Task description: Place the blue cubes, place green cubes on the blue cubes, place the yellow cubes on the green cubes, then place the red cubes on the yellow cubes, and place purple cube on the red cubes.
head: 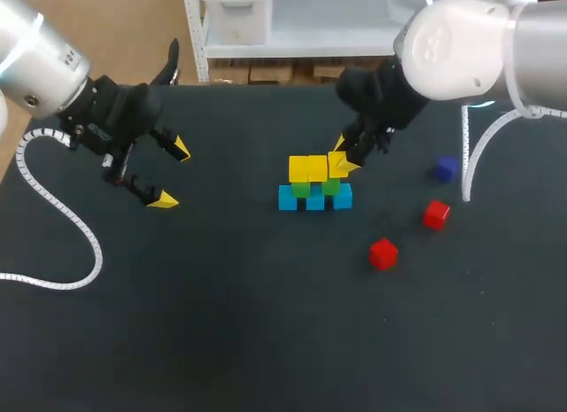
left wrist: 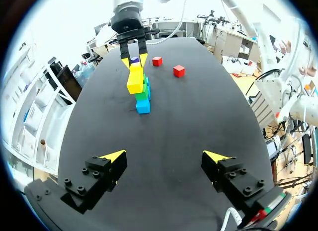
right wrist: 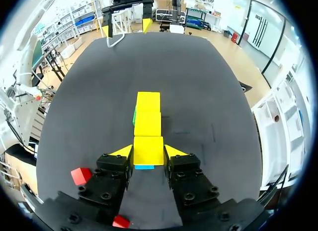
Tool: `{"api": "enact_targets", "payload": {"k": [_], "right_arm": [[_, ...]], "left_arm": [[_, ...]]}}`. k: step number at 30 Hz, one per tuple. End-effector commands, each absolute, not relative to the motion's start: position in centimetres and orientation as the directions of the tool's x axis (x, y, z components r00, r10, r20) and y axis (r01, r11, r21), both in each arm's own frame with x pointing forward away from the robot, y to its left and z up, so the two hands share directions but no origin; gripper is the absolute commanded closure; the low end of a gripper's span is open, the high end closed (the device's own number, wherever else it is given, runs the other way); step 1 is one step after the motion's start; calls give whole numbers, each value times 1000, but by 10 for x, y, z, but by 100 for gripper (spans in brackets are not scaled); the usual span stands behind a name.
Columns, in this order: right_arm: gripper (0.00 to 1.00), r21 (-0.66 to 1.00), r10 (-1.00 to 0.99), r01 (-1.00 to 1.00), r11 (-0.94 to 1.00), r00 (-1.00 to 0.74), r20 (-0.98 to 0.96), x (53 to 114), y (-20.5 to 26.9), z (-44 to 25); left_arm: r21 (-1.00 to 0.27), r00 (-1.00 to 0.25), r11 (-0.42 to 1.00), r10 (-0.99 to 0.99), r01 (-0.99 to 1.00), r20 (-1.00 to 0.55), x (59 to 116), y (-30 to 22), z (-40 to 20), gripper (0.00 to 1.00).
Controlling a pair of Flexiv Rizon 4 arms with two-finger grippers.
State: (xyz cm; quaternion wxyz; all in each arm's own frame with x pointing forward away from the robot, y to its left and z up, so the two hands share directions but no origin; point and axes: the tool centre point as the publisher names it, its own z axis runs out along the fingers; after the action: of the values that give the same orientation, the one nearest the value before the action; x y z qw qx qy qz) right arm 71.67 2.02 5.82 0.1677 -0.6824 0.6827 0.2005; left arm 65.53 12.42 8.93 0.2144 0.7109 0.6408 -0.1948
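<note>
**A:** Head view: where is the third yellow cube point(head: 337, 165)?

**B:** Centre of the frame, at the right end of the stack point(head: 314, 186), clamped in the right claw point(head: 345, 155). It is on or just over the green cubes point(head: 330, 188). The row's long axis runs left to right. The left claw point(head: 168, 174), at mid-left, is well apart.

**A:** Left wrist view?

**B:** The left claw point(left wrist: 165, 159) has its fingers apart and is empty. The stack point(left wrist: 140, 87) is far ahead, seen end-on.

**A:** Right wrist view?

**B:** The right claw point(right wrist: 148, 151) has both fingers against the yellow cube point(right wrist: 148, 146) (a square grip, I judge). The other yellow cubes point(right wrist: 148, 114) line up straight ahead.

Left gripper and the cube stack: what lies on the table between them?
Nothing: the head view shows only bare table between the left gripper and the cube stack.
</note>
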Motion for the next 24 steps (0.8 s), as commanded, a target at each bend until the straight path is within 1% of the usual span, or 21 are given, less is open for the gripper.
{"api": "enact_targets", "payload": {"k": [1,24], "right_arm": [[100,49,-864,-999,-12,-14,-503,718,20,57],[100,60,-862,-998,-12,-20,-506,719,22,54]], "left_arm": [[56,106,-90,826,994,-554,656,125,89,0],[56,106,-90,826,994,-554,656,125,89,0]]}}
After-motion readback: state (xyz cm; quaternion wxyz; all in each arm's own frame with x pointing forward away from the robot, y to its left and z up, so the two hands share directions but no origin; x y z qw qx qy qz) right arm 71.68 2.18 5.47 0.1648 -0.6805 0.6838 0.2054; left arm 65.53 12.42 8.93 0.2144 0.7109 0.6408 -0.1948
